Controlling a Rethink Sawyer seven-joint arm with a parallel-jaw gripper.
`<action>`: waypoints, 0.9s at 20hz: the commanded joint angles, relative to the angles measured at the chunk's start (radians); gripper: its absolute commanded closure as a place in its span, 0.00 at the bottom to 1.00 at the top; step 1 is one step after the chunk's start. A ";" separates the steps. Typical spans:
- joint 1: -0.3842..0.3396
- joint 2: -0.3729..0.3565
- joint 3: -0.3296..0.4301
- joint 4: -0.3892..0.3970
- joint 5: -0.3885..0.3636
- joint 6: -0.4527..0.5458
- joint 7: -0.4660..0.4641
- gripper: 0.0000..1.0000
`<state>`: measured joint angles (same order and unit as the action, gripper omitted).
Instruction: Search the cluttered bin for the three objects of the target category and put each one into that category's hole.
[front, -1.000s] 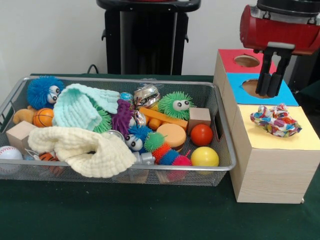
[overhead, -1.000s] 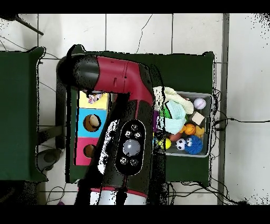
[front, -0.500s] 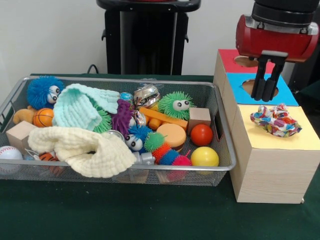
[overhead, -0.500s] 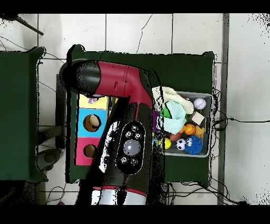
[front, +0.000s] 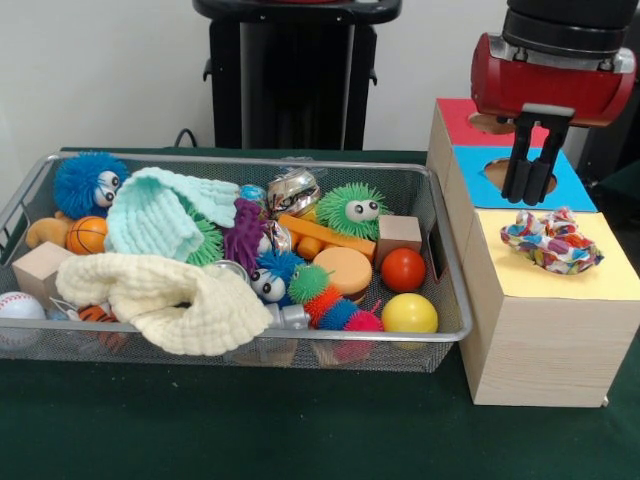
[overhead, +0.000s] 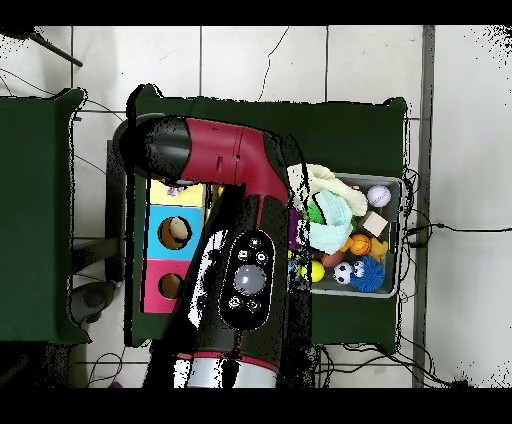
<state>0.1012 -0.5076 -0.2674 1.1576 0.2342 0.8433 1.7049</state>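
Observation:
The wire mesh bin (front: 440, 338) lies on the left of the table, full of toys and cloths. One crumpled wrapper wad (front: 552, 240), printed red, yellow, blue and white, lies on top of the yellow-topped box (front: 560, 285), not in a hole. My gripper (front: 528, 192) hangs shut and empty high over the front of the yellow-topped box, above the wad and a little to its front and left, not touching it. I see no other wrapper wads in the bin. In the overhead view the arm (overhead: 235, 230) hides the gripper and part of the bin (overhead: 399, 240).
A red-topped box (front: 460, 118) stands behind the blue one, each with a round hole. The bin holds spiky balls, a yellow ball (front: 409, 314), a red ball (front: 403, 269), a wooden block (front: 398, 234), a cream cloth (front: 160, 295), a mint cloth (front: 160, 215) and a shiny can (front: 293, 190).
My gripper has moved a little back and down over the yellow-topped box, still shut. The wrapper wad on the yellow box has not moved.

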 joint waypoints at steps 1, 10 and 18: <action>-0.009 0.013 0.092 0.113 0.014 -0.029 0.168 1.00; -0.010 0.009 0.113 0.143 0.044 -0.071 0.181 1.00; -0.017 0.008 0.123 0.151 0.054 -0.089 0.167 1.00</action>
<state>0.1014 -0.5085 -0.2501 1.1789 0.2621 0.8046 1.7049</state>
